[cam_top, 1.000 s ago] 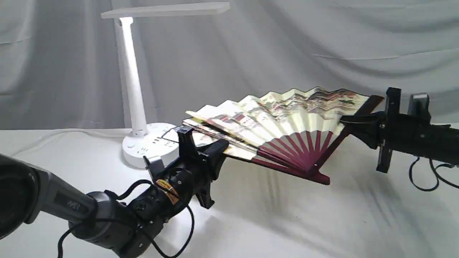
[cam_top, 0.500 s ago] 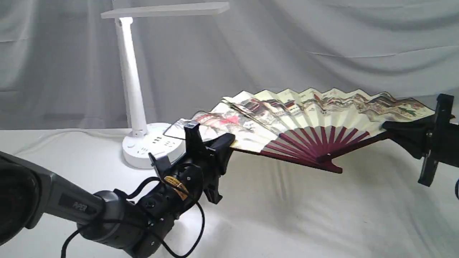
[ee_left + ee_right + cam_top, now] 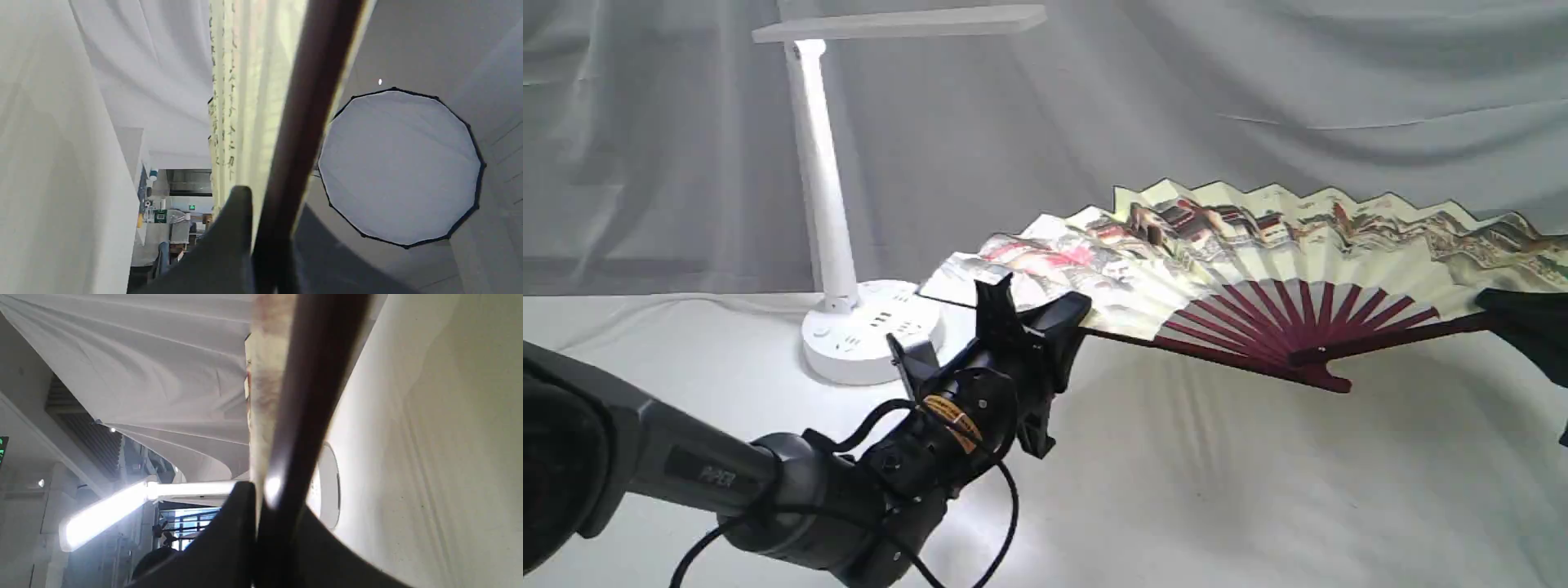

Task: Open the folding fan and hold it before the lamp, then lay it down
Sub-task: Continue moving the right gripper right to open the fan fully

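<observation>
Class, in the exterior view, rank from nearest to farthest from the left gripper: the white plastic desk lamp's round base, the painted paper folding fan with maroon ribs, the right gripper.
1. Painted paper folding fan: clamped in the left gripper.
2. White plastic lamp's round base: close by, on its left.
3. Right gripper: far right edge, gripping the fan's other end.

The white plastic desk lamp stands at ten o'clock. The spread cream paper fan with maroon ribs bars one to three o'clock. The white cloth-covered table lies open toward five o'clock.
</observation>
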